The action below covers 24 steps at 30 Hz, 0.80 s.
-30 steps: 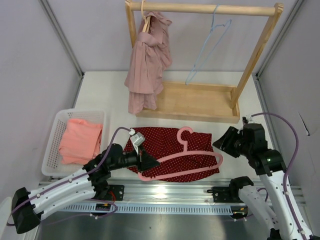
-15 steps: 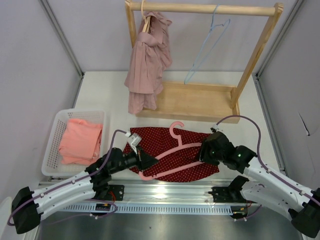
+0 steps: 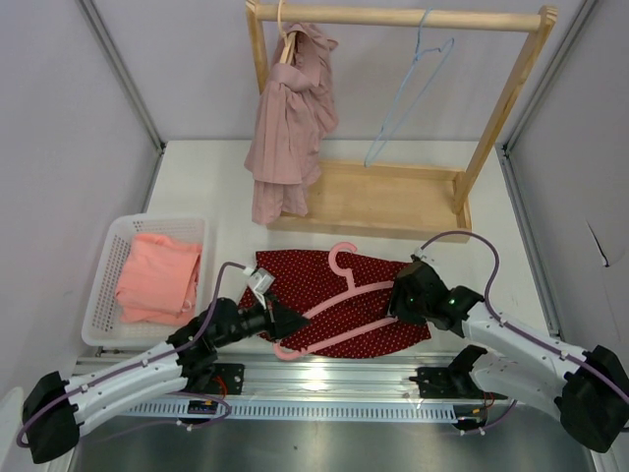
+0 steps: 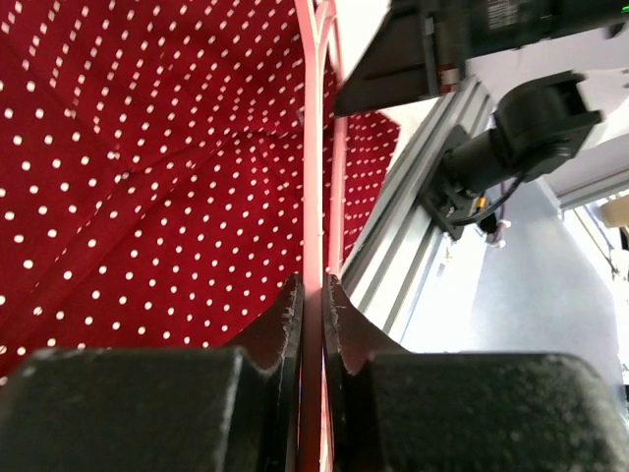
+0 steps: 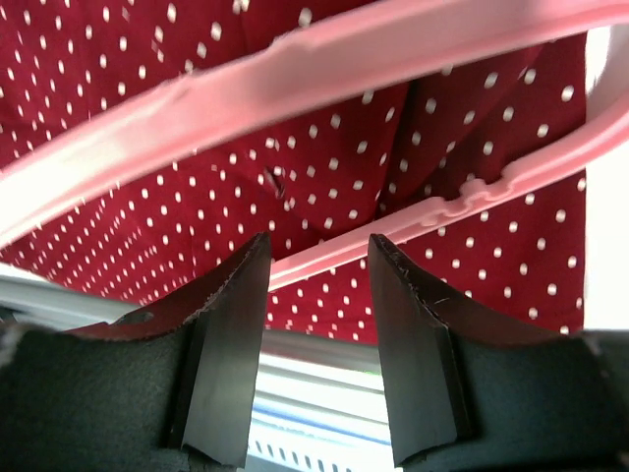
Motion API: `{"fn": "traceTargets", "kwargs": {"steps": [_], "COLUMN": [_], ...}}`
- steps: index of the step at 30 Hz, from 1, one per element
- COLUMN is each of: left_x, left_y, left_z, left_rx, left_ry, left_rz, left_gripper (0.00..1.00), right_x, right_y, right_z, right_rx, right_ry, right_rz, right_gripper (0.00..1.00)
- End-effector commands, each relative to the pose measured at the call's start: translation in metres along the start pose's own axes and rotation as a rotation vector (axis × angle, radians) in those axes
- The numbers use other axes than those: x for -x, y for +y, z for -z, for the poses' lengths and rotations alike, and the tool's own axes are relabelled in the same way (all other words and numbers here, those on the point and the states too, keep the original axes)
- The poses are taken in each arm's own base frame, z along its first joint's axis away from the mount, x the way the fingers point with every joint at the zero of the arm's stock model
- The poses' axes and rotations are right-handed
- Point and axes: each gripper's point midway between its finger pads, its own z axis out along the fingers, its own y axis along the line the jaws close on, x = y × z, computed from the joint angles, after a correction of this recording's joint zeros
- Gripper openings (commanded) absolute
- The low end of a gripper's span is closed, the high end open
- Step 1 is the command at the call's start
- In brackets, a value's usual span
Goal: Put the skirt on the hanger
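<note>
Left gripper [image 4: 313,290] pinching pink hanger [image 4: 313,197] at one end, holding it over red polka-dot skirt [image 3: 305,270]. Right gripper [image 5: 316,261] hovering with fingers spread, straddling hanger's lower bar, gripping nothing. Skirt lying flat on table [image 3: 216,187] between arms. Task sitting early: skirt not yet going onto hanger.

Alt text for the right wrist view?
The open right gripper straddles the lower bar of a pink hanger, not yet closed on it. Behind the hanger is a red, white-dotted skirt; a metal rail shows at the bottom edge.
</note>
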Motion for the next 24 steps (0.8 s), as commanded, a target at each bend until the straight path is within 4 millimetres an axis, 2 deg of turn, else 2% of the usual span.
{"fn": "traceTargets", "kwargs": {"steps": [1, 2, 3, 8, 14, 15, 17, 20, 24], "left_x": [-0.017, -0.015, -0.03, -0.046, -0.056, -0.065, -0.064, -0.071, -0.071], "left_y": [0.012, 0.011, 0.021, 0.025, 0.02, 0.026, 0.022, 0.026, 0.029], "left_z": [0.004, 0.005, 0.007, 0.011, 0.011, 0.013, 0.012, 0.014, 0.013], "left_rx": [0.025, 0.022, 0.043, 0.037, 0.017, 0.034, 0.03, 0.05, 0.078], "left_ry": [0.022, 0.018, 0.05, 0.089, 0.153, 0.181, 0.196, 0.23, 0.247], "left_rz": [0.018, 0.017, 0.023, 0.044, 0.077, 0.088, 0.094, 0.107, 0.102], "left_gripper": [0.0, 0.0, 0.0, 0.0, 0.0, 0.0, 0.0, 0.0, 0.0], "right_x": [0.014, 0.013, 0.014, 0.013, 0.026, 0.025, 0.026, 0.026, 0.029], "right_y": [0.007, 0.004, 0.005, 0.007, 0.011, 0.009, 0.009, 0.013, 0.017], "right_z": [-0.007, -0.01, -0.011, -0.016, -0.001, -0.002, -0.003, -0.005, -0.007], "right_rx": [0.028, 0.022, 0.024, 0.027, 0.021, 0.013, 0.008, 0.016, 0.023], "right_ry": [-0.061, -0.059, -0.06, -0.051, -0.097, -0.094, -0.093, -0.093, -0.097], "right_rz": [-0.012, -0.011, -0.014, -0.017, -0.002, 0.001, 0.003, 0.008, 0.013], "right_gripper": [0.5, 0.5, 0.5, 0.49, 0.5, 0.49, 0.49, 0.49, 0.49]}}
